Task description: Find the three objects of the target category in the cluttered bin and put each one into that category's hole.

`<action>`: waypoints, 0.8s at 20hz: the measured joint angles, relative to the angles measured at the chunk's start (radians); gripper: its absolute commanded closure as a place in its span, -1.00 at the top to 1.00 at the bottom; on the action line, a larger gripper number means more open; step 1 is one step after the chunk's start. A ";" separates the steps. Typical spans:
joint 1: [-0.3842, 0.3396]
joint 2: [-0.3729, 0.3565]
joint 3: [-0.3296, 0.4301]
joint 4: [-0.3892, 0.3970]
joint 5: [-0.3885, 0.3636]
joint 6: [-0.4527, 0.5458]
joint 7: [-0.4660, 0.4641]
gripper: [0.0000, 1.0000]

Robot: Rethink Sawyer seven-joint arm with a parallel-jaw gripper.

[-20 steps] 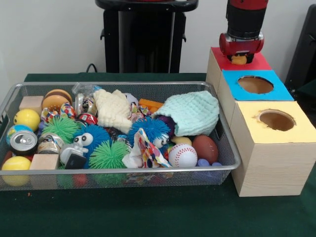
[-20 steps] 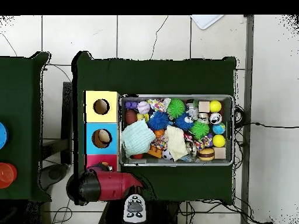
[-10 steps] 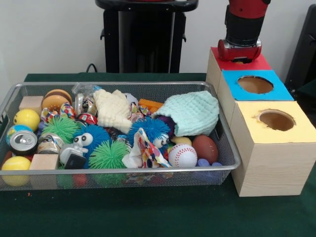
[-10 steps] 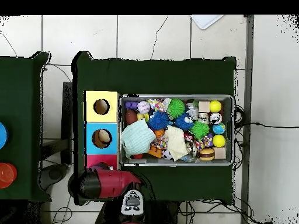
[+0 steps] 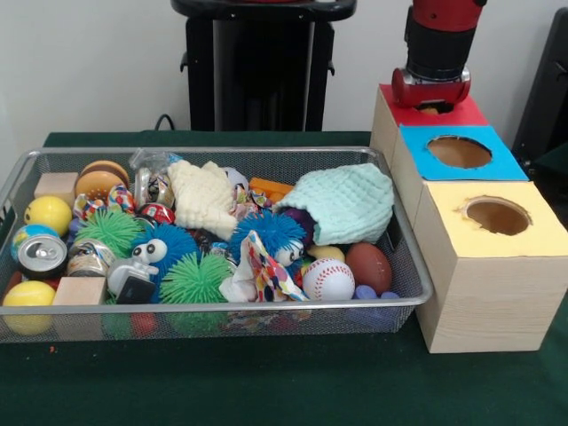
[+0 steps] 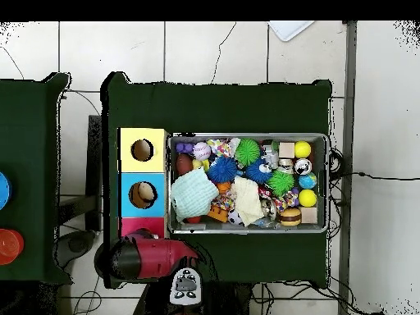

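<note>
Under gripper (image 5: 430, 99): red-topped box (image 5: 461, 114).

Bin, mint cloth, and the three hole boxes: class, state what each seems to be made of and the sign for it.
Bin: metal wire mesh, going by the see-through grid and shiny rim.
Mint cloth: soft knitted or waffle-weave fabric, given its ribbed, draping surface.
Hole boxes: probably pale wood or wood-grain board, with fine lines on the sides; the coloured tops look like matte paper or card.

mint cloth (image 5: 344, 202); yellow, blue, red boxes (image 5: 493, 266)
</note>
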 measured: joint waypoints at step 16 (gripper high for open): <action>-0.011 -0.206 0.000 -0.015 0.004 0.288 0.000 1.00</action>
